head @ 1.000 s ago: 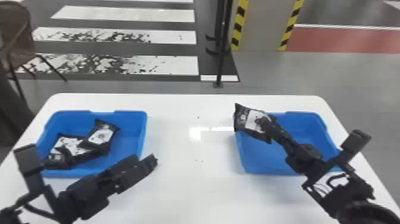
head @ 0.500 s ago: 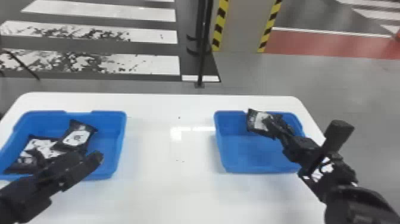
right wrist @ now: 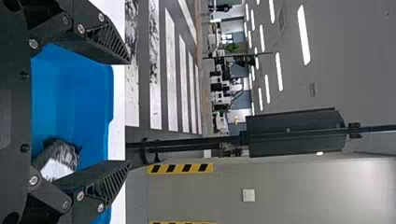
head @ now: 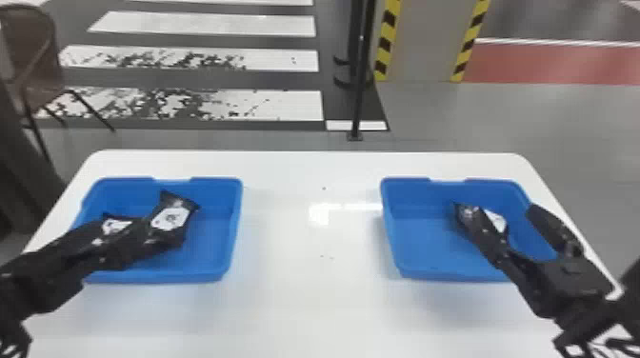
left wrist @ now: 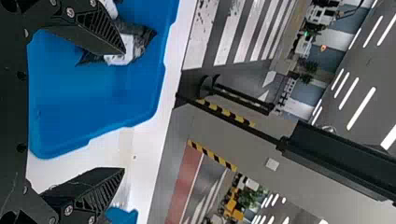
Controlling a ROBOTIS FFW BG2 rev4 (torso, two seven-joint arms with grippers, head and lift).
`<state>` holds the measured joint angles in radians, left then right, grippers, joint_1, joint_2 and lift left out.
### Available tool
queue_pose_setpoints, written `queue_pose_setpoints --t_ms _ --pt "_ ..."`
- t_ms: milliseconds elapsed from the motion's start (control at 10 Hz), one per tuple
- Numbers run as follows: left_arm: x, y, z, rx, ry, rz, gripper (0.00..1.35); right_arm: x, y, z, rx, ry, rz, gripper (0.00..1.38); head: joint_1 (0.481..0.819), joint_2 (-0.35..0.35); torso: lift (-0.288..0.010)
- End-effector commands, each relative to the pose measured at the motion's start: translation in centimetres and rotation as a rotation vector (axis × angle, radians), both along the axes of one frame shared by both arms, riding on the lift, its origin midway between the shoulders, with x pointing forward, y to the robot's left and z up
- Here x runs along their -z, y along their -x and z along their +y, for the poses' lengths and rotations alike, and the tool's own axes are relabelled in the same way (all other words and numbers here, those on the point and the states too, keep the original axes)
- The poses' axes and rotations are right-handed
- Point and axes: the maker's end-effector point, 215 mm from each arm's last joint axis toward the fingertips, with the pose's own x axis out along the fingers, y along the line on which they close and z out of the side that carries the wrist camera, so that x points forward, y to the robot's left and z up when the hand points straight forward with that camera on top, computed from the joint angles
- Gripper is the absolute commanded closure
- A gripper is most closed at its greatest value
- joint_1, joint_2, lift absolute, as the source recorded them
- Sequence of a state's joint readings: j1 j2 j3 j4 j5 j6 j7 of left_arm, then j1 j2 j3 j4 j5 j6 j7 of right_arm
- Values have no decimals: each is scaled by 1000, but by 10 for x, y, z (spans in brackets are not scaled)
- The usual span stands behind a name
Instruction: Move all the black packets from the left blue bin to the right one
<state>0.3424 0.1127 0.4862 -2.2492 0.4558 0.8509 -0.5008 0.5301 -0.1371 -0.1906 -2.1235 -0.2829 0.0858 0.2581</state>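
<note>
Two black packets (head: 170, 218) lie in the left bin (head: 200, 275); another packet (right wrist: 63, 158) in the right bin (head: 397, 247); left hand (head: 143, 243), right hand (head: 505, 220) both spread.

Packets (head: 170, 218) lay in the left bin (head: 227, 238) before the left gripper (head: 143, 234), another packet (head: 495, 221) in the right bin (head: 400, 243) before the right gripper (head: 512, 226).

Carries the left blue bin (head: 157, 276) and the right blue bin (head: 405, 195), well apart, on a glossy white surface (head: 305, 309) with rounded far corners.
</note>
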Motion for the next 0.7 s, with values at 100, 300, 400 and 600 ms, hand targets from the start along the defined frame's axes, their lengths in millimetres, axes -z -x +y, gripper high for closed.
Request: queue_pose_setpoints --t_ms 100,300,400,600 --pt "11 -28 42 -81 -106 72 151 -26 55 61 -98 -73 -5 162 695 92 -140" --pt "31 -54 48 -95 -114 131 150 -45 81 74 -109 -88 -45 162 695 186 -140" --pt "41 -64 42 -78 -117 169 150 -49 89 80 -113 -111 -39 162 695 205 -140" --pt "62 -84 29 -44 -136 264 151 -50 92 84 -117 -133 -36 162 695 207 -140"
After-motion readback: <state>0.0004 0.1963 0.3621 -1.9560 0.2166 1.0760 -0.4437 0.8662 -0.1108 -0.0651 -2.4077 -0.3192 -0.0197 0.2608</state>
